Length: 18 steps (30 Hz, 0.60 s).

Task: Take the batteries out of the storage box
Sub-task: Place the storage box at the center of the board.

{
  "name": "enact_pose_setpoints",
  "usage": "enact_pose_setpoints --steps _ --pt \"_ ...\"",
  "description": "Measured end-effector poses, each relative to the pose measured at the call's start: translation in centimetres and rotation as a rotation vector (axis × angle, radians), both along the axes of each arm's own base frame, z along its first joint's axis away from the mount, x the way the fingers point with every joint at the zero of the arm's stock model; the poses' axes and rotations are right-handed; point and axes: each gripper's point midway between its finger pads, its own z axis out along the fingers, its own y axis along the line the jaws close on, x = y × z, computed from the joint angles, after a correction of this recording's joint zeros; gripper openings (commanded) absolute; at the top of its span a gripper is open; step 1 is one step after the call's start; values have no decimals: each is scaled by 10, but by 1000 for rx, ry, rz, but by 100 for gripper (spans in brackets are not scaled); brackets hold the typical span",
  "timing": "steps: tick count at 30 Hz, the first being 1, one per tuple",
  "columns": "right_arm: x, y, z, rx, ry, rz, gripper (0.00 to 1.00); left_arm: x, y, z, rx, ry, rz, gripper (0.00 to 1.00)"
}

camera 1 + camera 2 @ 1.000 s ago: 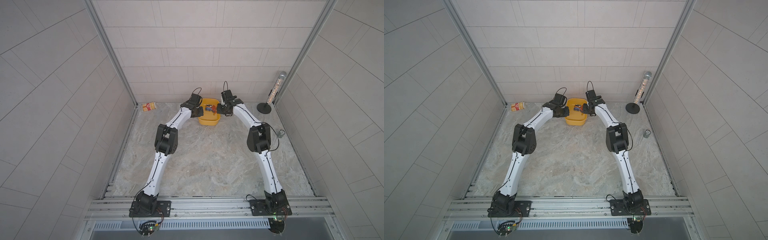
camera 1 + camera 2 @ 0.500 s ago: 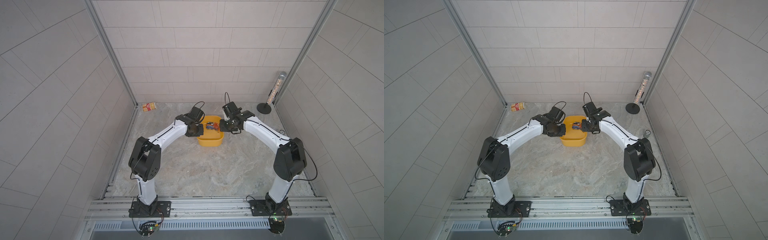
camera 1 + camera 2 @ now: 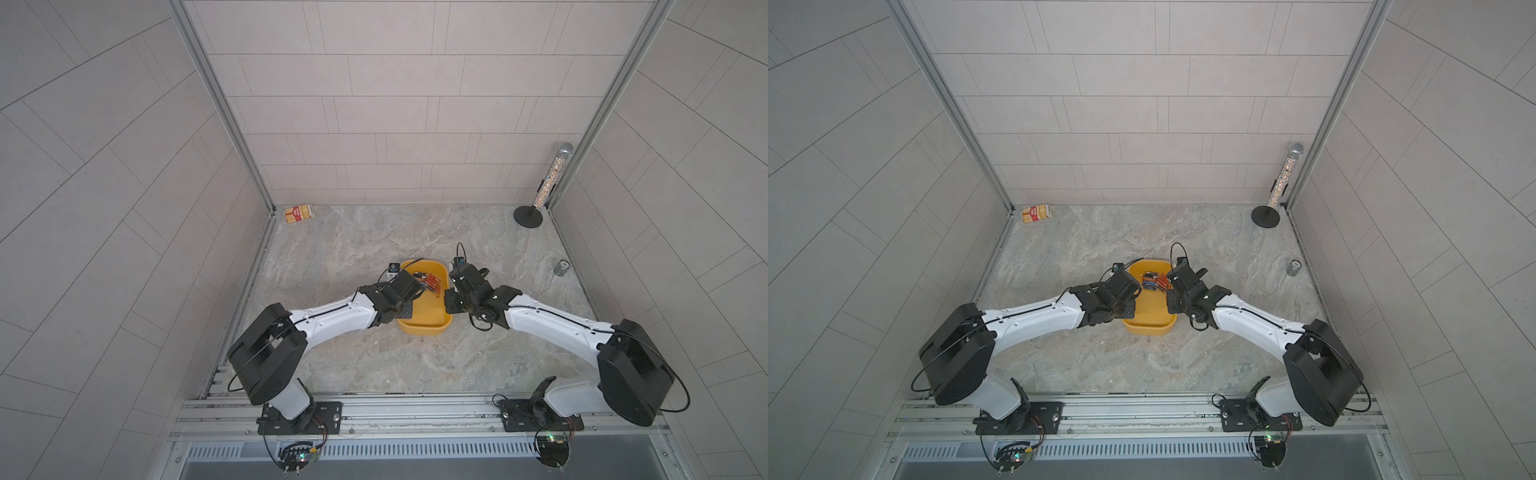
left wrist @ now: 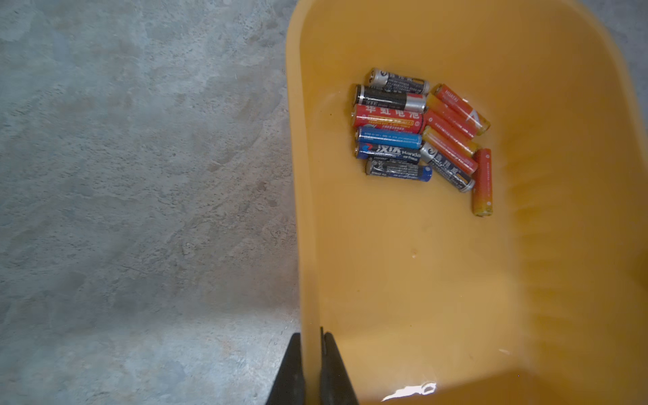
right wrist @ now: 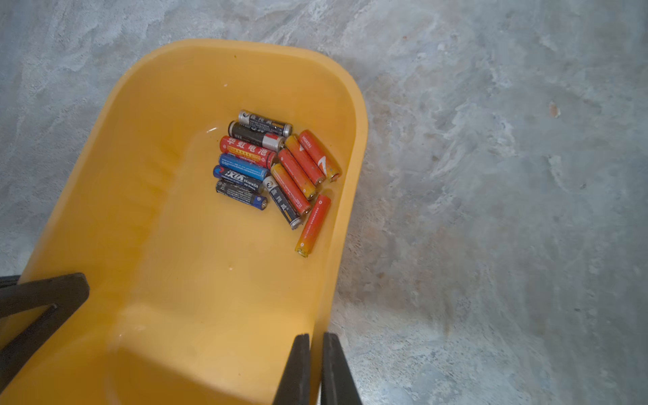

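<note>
Both arms grip the storage box (image 3: 424, 329) from either side. The left claw (image 4: 310, 338) is pinched on one long wall and the right claw (image 5: 316, 338) on the opposite wall, each with one finger inside the yellow plastic and one outside. In both top views the box is near the middle of the frame over the counter (image 3: 374, 249). Its long axis runs up and down the picture, and the claws hold its lower half. The batteries (image 3: 428, 284) all lie inside, bunched at the upper end, ahead of both claws. Black, red and blue ones lie side by side across the box. Orange ones slant beside them toward the right claw's wall, so that arm is a shade nearer, I'd say. None is out yet, and tipping the far end down looks the likely way.
</note>
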Motion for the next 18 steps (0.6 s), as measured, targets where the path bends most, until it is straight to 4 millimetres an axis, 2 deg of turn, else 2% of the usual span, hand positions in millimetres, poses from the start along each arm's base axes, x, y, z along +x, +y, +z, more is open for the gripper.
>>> enact_pose_setpoints --steps 3,10,14,18 --pt "-5 -1 -6 5 -30 -2 0 -2 0 -10 10 -6 9 0" --pt "0 -4 -15 15 -80 -22 0 2 -4 -15 22 -33 19 1" --pt "4 -2 -15 16 -96 -24 0 2 -3 -16 32 -38 26 17" --pt "7 -2 -14 7 -109 -25 2 -6 -1 -21 58 -10 4 25"
